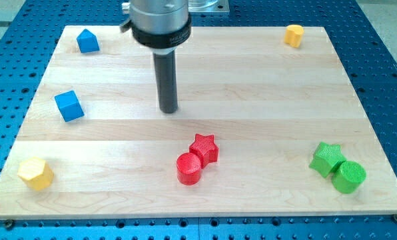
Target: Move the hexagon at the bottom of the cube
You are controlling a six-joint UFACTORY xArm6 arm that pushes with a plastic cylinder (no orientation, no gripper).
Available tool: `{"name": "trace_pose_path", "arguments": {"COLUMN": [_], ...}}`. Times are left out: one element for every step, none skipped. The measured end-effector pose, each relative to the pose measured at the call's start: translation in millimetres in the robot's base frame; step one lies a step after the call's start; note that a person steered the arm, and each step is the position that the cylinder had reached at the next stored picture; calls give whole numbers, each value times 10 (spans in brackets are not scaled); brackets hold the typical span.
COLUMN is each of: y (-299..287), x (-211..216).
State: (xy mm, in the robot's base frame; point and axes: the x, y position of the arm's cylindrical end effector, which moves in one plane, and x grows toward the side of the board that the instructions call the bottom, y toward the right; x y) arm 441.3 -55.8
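The yellow hexagon (36, 173) sits near the counter (252, 87)'s lower-left corner, well to the view's left and below my tip (169, 111), with the blue cube (69, 105) between them, higher up. No pincer is fitted: the bare rod holds nothing. The block looks light, rigid and slippery, best pushed squarely on a flat side; no containers appear.

Board (252, 73): pale wood, smooth, faint sheen, grain seen running along joined planks. Base beneath (385, 60): blue, matt, a grid of small holes is noted. Rod, down to my tip (169, 111): dark, smooth, slightly glossy, seemingly metal or hard plastic. Collar above it (158, 30): black with a silvery metallic upper part. Blocks, e.g. blue cube (69, 105), yellow hexagon (36, 173), red star (204, 148): matt plastic by appearance.
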Motion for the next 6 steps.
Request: {"name": "trace_pose_path", "arguments": {"y": [-210,-734,-1307,-1502,-1892,-1991], "x": [360,938,1607,1672,1619,1576]}}
